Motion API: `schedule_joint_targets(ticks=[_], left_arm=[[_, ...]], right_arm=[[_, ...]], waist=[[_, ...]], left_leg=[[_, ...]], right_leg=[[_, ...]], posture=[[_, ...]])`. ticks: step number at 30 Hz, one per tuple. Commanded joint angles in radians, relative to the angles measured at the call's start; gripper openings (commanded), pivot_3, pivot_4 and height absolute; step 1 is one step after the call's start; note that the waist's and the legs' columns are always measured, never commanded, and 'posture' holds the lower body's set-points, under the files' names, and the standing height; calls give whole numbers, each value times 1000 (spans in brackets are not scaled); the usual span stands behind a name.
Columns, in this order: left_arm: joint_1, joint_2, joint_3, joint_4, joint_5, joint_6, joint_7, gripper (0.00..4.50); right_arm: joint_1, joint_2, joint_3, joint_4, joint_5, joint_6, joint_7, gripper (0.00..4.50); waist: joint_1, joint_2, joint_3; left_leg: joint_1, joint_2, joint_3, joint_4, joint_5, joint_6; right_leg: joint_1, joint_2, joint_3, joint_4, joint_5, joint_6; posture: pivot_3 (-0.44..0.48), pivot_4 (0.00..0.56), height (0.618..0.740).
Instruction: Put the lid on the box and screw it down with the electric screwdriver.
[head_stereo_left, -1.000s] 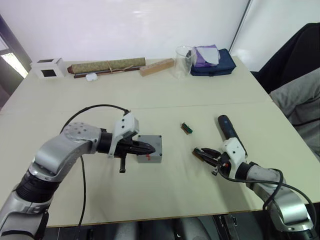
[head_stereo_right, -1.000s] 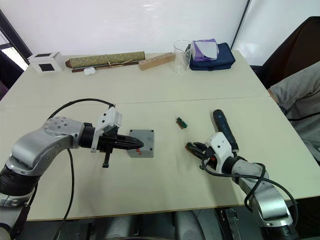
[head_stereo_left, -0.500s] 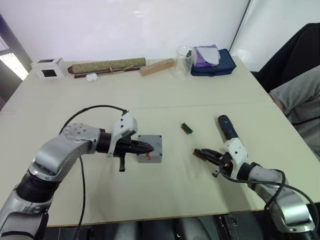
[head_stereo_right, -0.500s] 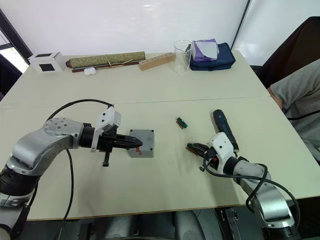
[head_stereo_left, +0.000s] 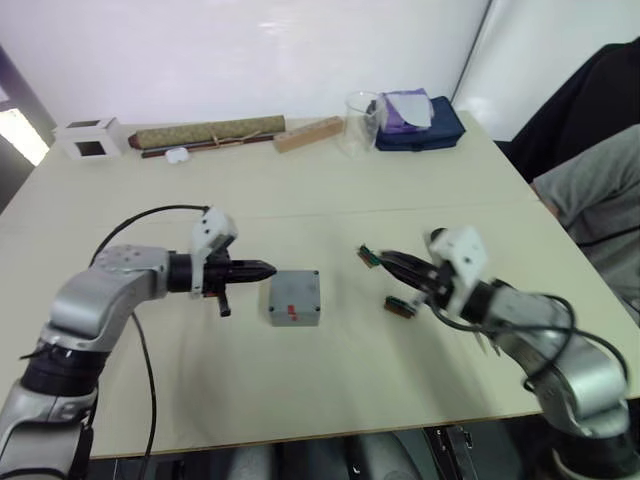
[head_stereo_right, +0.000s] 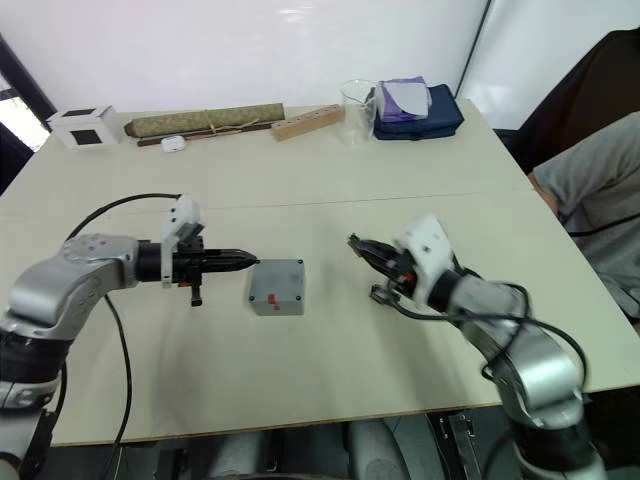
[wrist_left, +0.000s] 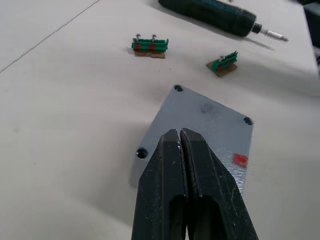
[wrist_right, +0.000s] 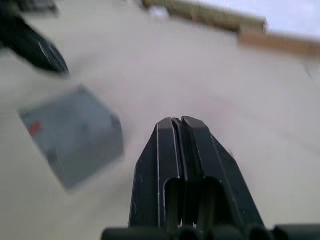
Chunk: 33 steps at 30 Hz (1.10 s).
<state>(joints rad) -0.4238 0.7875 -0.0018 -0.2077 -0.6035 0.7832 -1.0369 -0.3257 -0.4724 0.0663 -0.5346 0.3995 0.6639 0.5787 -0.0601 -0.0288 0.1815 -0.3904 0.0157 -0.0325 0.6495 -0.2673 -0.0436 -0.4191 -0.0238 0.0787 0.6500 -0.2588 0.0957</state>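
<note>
The grey box, red mark on its lid near one edge, rests mid-table with the flat grey lid lying on top, screw holes at its corners. My left gripper is shut and empty, its tip just left of the box and apart from it. My right gripper is also shut and empty, raised above the table right of the box, near a small green part. In the left wrist view the dark electric screwdriver lies on the table beyond the box.
A second green terminal part lies under my right arm. Along the far edge stand a white cube, a rolled olive bundle, a wooden block, a clear beaker and a blue pouch. A person sits at the right edge.
My left gripper has pulled back left, off the box. My right arm has lifted and swung left and forward, away from the screwdriver toward the green part. The camera shifted slightly.
</note>
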Motion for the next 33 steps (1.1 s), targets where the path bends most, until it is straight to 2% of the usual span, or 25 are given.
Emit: schedule_joint_targets(ticks=[1, 7, 13, 33], left_arm=[[42, 13, 51, -75, -34, 17, 16, 0], [67, 11, 90, -143, -72, 63, 69, 0], [85, 11, 110, -182, -96, 90, 110, 0], [77, 7, 75, -179, -81, 76, 142, 0]], right_arm=[[-55, 49, 97, 95, -52, -78, 17, 24], [-53, 68, 159, 158, -96, -145, 43, 24], [-40, 72, 176, 182, -115, -173, 60, 24], [-50, 100, 195, 272, -168, -230, 73, 24]], waist=[[7, 0, 0], [19, 0, 0], [16, 0, 0], [16, 0, 0]], left_leg=[[-1, 0, -1, 0, 0, 0], [-4, -3, 0, 1, 0, 0], [-2, -1, -1, 1, 0, 0], [-2, -1, 0, 1, 0, 0]], right_leg=[[0, 0, -1, 0, 0, 0], [-1, -5, -1, -1, 0, 0], [-1, -2, -1, 0, 0, 0], [-1, -2, -1, 0, 0, 0]], posture=[[0, 150, 740], [0, 150, 740], [0, 150, 740], [0, 150, 740]])
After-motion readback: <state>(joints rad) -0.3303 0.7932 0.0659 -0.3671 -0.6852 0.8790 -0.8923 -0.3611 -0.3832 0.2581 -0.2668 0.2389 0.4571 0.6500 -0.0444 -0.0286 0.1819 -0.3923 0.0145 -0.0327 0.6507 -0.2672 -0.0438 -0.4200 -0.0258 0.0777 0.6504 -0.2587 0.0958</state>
